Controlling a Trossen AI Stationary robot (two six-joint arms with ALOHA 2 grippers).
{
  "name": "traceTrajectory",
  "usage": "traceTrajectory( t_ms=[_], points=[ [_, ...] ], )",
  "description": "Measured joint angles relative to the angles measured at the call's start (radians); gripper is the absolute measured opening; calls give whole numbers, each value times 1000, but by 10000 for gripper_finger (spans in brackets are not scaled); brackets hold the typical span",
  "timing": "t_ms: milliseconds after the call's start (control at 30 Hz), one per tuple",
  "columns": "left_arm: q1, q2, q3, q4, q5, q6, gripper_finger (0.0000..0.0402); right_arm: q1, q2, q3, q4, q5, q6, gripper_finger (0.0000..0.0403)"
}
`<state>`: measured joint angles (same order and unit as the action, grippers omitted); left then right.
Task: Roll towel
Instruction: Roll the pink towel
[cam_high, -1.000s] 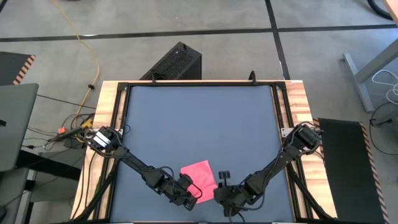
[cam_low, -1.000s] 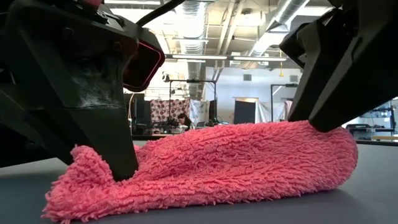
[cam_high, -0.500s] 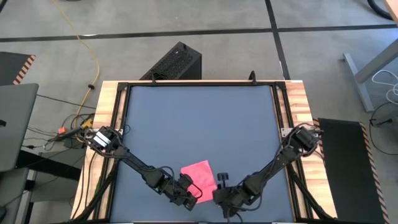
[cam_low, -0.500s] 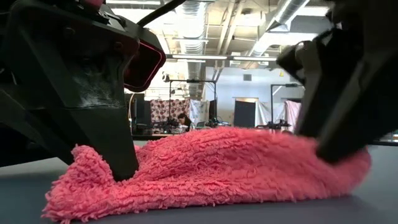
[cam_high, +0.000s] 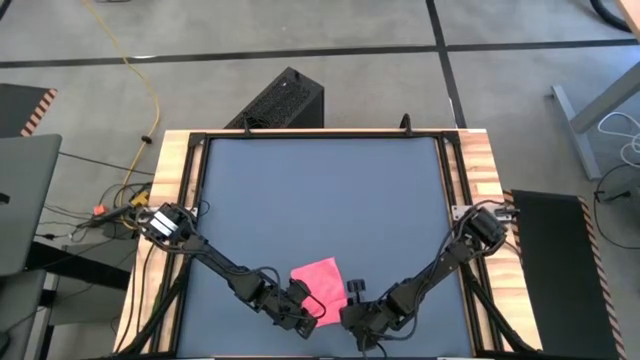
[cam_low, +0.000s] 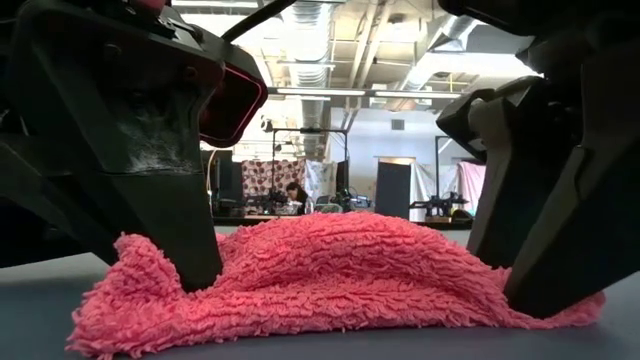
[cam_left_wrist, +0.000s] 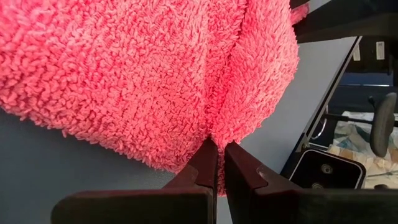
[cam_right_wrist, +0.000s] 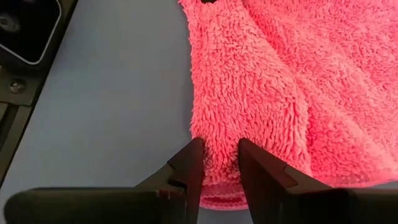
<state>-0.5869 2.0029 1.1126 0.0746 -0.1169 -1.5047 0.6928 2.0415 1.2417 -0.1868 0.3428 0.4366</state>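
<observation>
The towel (cam_high: 321, 279) is seen lying in a low, rumpled mound on the dark mat (cam_high: 320, 200), down at the near edge of the table (cam_high: 478, 165), right between the two grippers. In the low view the towel (cam_low: 330, 275) is humped in the middle and flattened at both ends, with a small peak raised beside the left fingers. One edge of it is pinched by the left gripper (cam_high: 312, 312): in the left wrist view the two dark fingers (cam_left_wrist: 208, 165) are pressed together with a fold of the pink pile (cam_left_wrist: 155, 74) caught at their tips, and the bulk of the cloth is spread beyond them. The opposite edge is between the open fingers of the right gripper (cam_high: 352, 300); in the right wrist view its fingers (cam_right_wrist: 193, 163) are held a little apart, with a thick ridge of towel (cam_right_wrist: 261, 87) between them and the hem showing just below the tips. Bare mat is seen to the outer side of each pair of fingers. Both arms are reaching inward from the table's sides. Beyond the towel, in the low view, an open workshop (cam_low: 340, 170) is seen.
</observation>
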Motion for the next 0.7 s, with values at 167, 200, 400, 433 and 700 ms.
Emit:
traceTrajectory(
  t_ms=[167, 200, 400, 433, 700],
  points=[
    [0, 0, 0, 3, 0, 0, 0, -4, 13, 1, 0, 2, 8, 127],
    [0, 0, 0, 3, 0, 2, 0, -5, 15, 0, 0, 2, 12, 127],
    [0, 0, 0, 7, 1, 30, 0, -27, 16, 0, -20, -44, 112, 99],
    [0, 0, 0, 7, 0, 33, 0, -31, 16, 0, -27, -50, 121, 87],
    [0, 0, 0, 7, 1, 35, 0, -49, 17, -1, -64, -62, 143, 15]
  ],
)
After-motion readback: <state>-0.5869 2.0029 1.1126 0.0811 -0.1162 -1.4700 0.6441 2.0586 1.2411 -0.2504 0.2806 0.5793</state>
